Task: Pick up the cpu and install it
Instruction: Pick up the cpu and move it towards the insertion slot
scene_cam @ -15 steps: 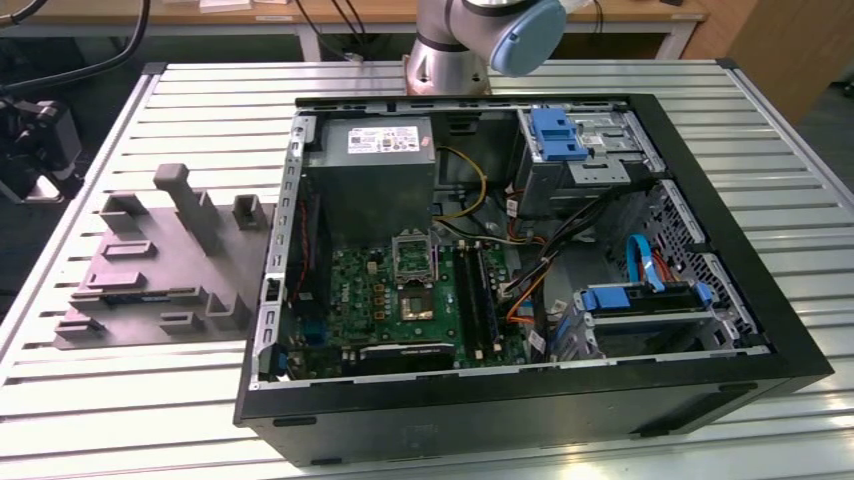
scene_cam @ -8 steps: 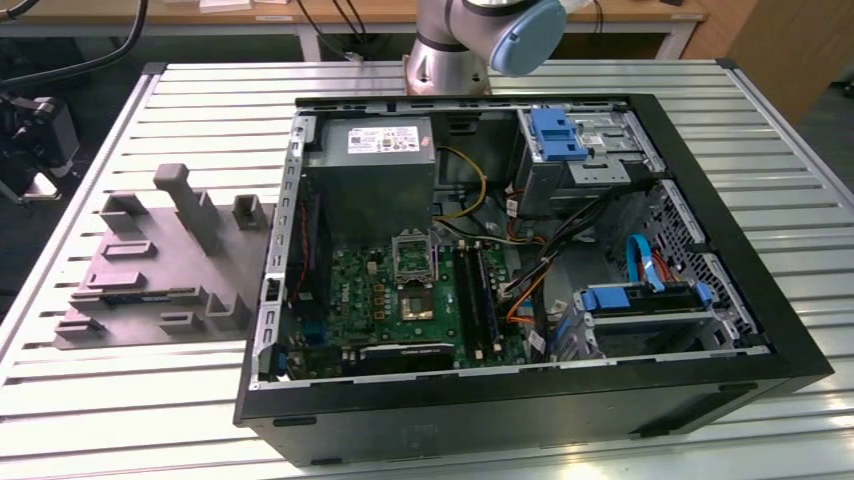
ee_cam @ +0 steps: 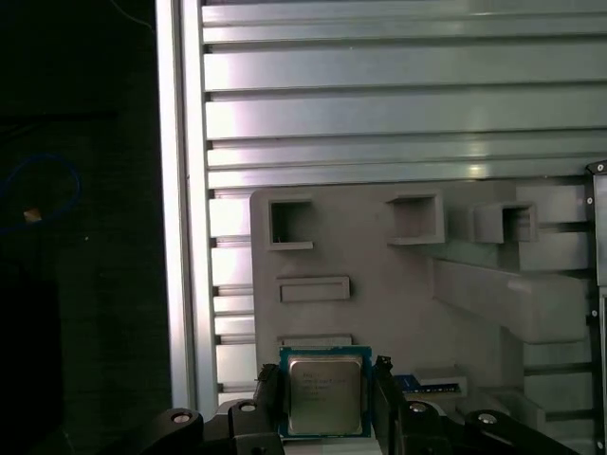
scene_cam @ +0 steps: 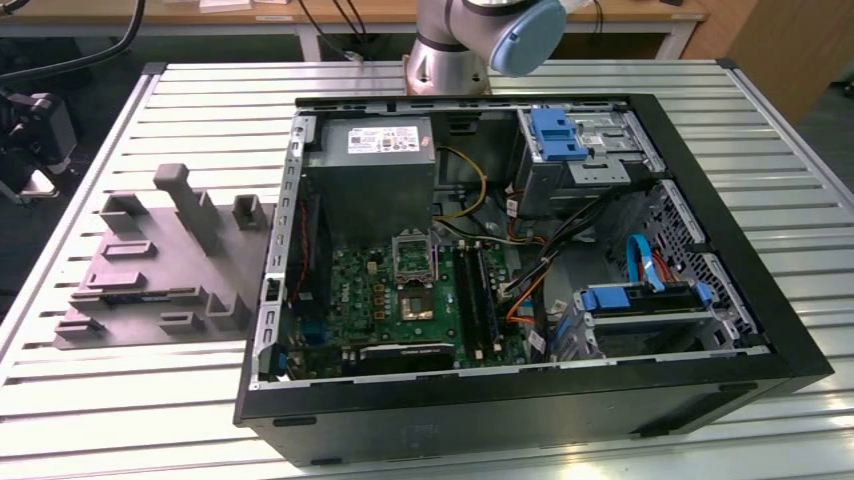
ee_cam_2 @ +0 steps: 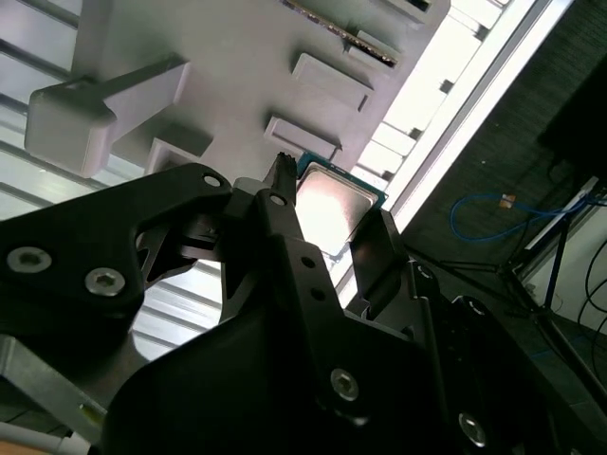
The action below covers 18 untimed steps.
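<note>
ribbed metal counter (scene_cam: pixel 134 400) carries a grey holder tray (scene_cam: pixel 147 250) beside an open computer case (scene_cam: pixel 534 400) with a green circuit board (scene_cam: pixel 387 300) inside, the arm (scene_cam: pixel 461 40) standing beyond the case, and in the first wrist view the gripper (ee_cam: pixel 325 372) hangs over the tray, closed on two sides of the cpu (ee_cam: pixel 324 398).
</note>
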### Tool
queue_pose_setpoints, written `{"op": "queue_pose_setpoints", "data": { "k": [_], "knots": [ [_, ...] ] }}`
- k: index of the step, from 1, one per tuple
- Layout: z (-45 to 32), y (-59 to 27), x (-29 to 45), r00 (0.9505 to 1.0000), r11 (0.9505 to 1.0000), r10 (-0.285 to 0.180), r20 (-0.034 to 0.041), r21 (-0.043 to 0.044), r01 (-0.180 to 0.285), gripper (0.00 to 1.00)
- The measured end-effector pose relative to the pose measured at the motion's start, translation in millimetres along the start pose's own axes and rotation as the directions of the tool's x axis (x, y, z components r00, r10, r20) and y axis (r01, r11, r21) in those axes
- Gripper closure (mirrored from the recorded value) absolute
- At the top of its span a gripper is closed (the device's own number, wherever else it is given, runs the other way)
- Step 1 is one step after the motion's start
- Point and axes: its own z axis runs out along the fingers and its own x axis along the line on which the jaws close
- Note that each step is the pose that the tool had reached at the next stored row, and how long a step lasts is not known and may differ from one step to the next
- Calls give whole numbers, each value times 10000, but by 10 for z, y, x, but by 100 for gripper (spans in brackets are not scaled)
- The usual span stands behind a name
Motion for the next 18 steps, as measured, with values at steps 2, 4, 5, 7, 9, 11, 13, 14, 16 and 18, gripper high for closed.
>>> {"op": "queue_pose_setpoints", "data": {
  "k": [2, 4, 5, 7, 9, 11, 13, 14, 16, 18],
  "knots": [
    [-11, 0, 0, 10000, 10000, 0, 0, 0, 0, 53],
    [-21, 1, 0, 10000, 10000, 0, 1, -1, 0, 53],
    [-27, 1, 0, 10000, 10000, 0, 0, 0, 0, 53],
    [-36, 1, -1, 10000, 10000, 0, 0, 0, 0, 53],
    [-47, 1, -1, 10000, 10000, -1, 0, 1, 1, 53],
    [-57, 2, -1, 10000, 10000, 1, 1, 1, -1, 53],
    [-67, 2, -1, 10000, 10000, 0, 0, 2, 0, 53],
    [-71, 3, -2, 10000, 10000, 0, 0, 2, 0, 53],
    [-78, 3, -2, 10000, 10000, 1, 1, 3, -1, 53],
    [-85, 3, -2, 10000, 10000, 0, 1, 4, 0, 53]
  ]
}}
